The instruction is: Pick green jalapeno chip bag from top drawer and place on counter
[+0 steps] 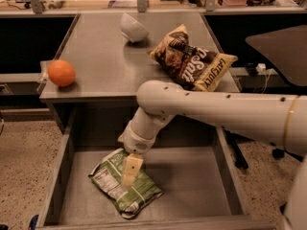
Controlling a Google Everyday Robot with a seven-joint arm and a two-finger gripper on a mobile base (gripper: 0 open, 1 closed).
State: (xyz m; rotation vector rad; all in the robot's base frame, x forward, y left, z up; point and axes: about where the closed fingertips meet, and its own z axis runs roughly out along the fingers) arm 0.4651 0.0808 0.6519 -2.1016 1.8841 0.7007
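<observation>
counter (100,56): matt metal | chip bag (144,195): crinkled plastic | jaws: smooth cream plastic, over chip bag

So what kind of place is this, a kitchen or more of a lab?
Probably a lab or workshop, not a home kitchen: a grey metal counter with a drawer, cluttered workbenches behind, a speckled floor. The gripper is down in the drawer at the green chip bag.

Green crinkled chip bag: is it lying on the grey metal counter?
No, the green bag lies in the grey drawer, beneath the gripper.
</observation>
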